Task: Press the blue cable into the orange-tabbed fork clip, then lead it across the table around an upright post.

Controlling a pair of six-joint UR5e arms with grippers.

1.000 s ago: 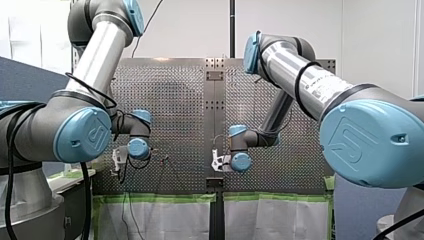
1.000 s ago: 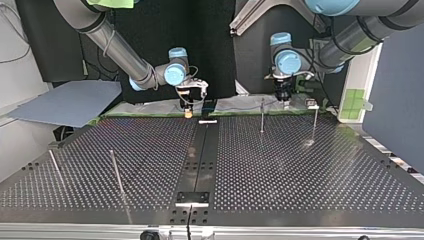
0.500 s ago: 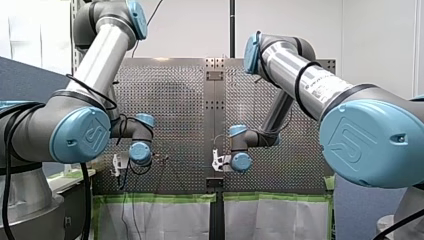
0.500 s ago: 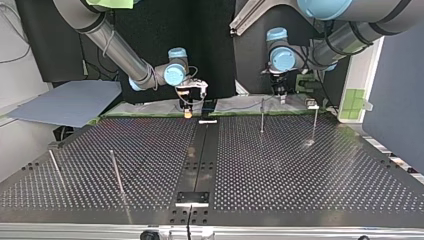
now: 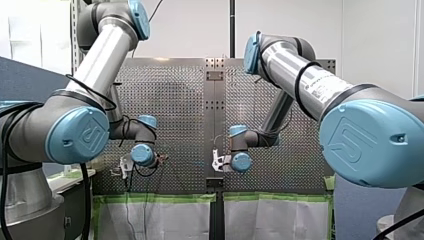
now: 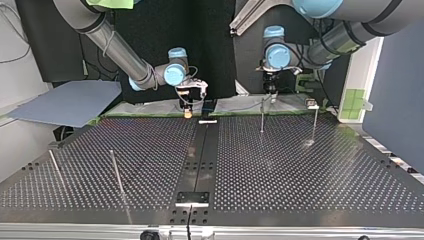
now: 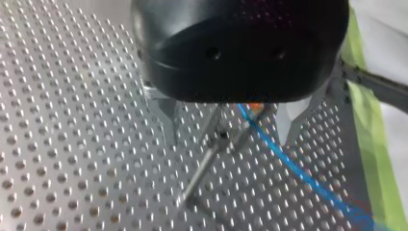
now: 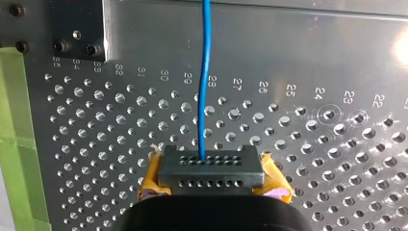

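left claw (image 7: 228,130) shifted; cable (image 7: 288,161) runs diagonally

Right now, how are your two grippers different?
My left gripper has bare metal fingers; my right gripper has yellow pads. My left gripper is open, with a post and the blue cable between its fingers; my right gripper is shut on a grey block where that cable ends. Both have black bodies and face the perforated table.

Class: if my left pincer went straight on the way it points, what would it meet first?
Likely the upright post between the left pincer's fingers, beside the blue cable; depth is unclear.
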